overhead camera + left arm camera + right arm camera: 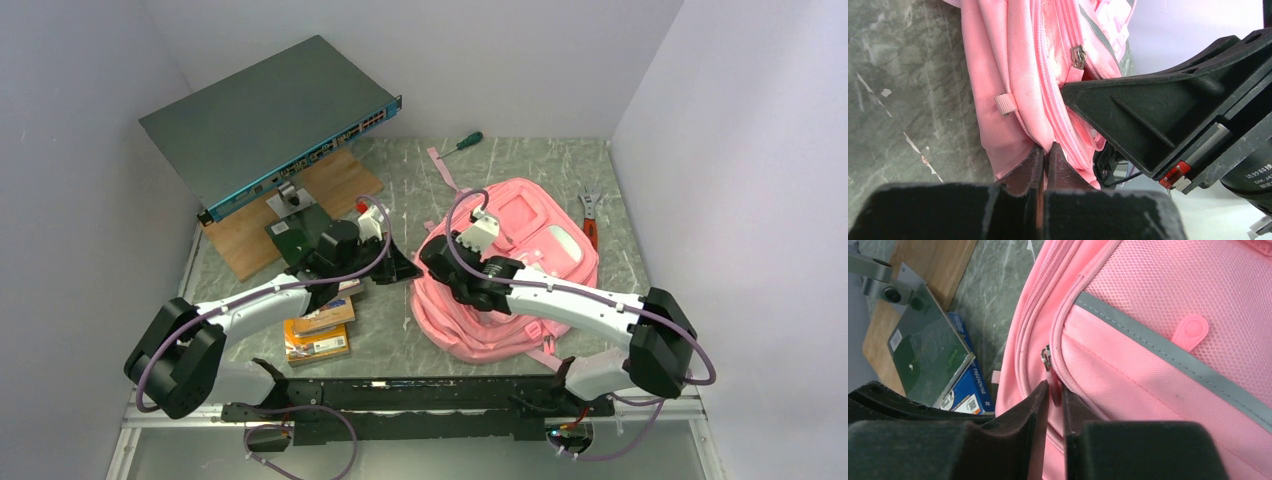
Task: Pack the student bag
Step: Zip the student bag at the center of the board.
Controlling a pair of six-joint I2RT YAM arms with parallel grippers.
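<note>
The student bag (515, 265) is a pink backpack lying right of centre on the marble table, with grey trim (1148, 342) on a front pocket. At the bag's left edge, my left gripper (408, 267) is shut, its tips (1047, 148) pinching a fold of the pink fabric (1013, 75). Close beside it my right gripper (433, 260) is shut on the pink zipper pull (1053, 382), which hangs from a metal slider (1046, 358). The slider (1078, 56) shows in the left wrist view too, with the right gripper's black body (1168, 100) beside it.
A grey network switch (270, 120) leans over a wooden board (300, 205) at the back left. A dark green panel on a stand (930, 355) and a blue book (968, 385) lie left of the bag. Orange books (318, 335), a green screwdriver (462, 142) and a wrench (591, 215) are nearby.
</note>
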